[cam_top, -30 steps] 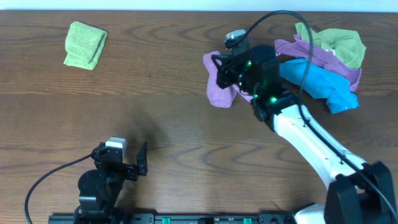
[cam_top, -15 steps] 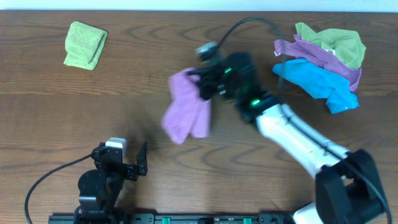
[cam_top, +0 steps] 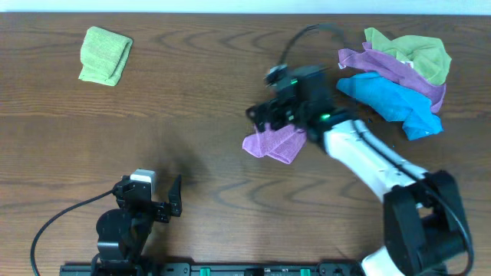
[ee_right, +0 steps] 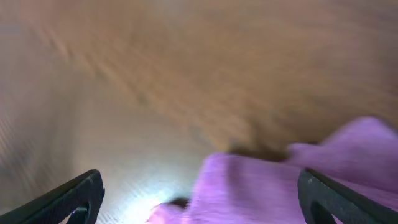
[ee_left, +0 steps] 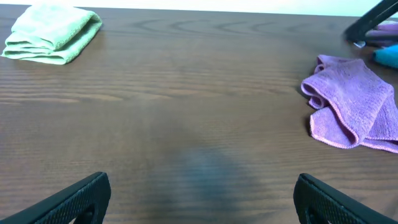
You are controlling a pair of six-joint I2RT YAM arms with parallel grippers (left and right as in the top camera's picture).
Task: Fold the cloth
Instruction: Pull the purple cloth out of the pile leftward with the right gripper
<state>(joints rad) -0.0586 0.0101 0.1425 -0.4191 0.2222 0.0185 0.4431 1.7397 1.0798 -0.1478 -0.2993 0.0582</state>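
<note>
cloth (cam_top: pixel 275 144) crumpled, long axis L-R

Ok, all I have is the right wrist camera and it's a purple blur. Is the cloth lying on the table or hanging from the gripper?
Observer: It's on the table. The cloth lies there in a heap, and the right gripper is open just above it.
Operator: Flat enough to start a fold?
Observer: No. The left wrist view shows it bunched up, with one side doubled over itself.
Operator: Anything close to it?
Observer: The towel pile of green, purple and blue sits to its right, apart from it.
Operator: And the other arm?
Observer: The left gripper is open, low near the front edge, well short of the cloth.
</note>
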